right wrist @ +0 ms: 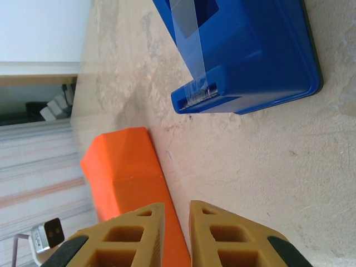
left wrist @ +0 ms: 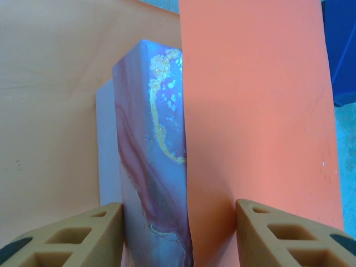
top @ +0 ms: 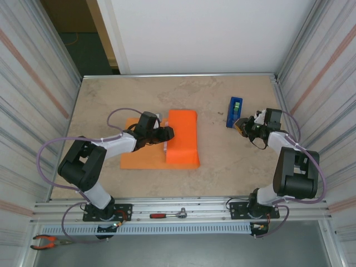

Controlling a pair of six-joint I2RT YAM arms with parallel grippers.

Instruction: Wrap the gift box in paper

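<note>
The orange paper (top: 142,158) lies flat on the table, and its right part is folded up into a hump (top: 183,139) over the gift box. In the left wrist view the gift box (left wrist: 153,150) shows a marbled blue and purple side, with the paper (left wrist: 256,111) lying against its right face. My left gripper (top: 166,133) (left wrist: 178,208) is shut on the box, one finger on the bare side and the other on the paper. My right gripper (top: 243,125) (right wrist: 177,206) hovers low beside the tape dispenser, its jaws a narrow gap apart with nothing visible between them.
The blue tape dispenser (top: 235,111) (right wrist: 250,55) stands at the right, a clear strip running to its cutter. A red-handled tool (top: 167,214) lies on the front rail, and orange-handled pliers (top: 47,242) lie at the bottom left. Corrugated walls close in on both sides.
</note>
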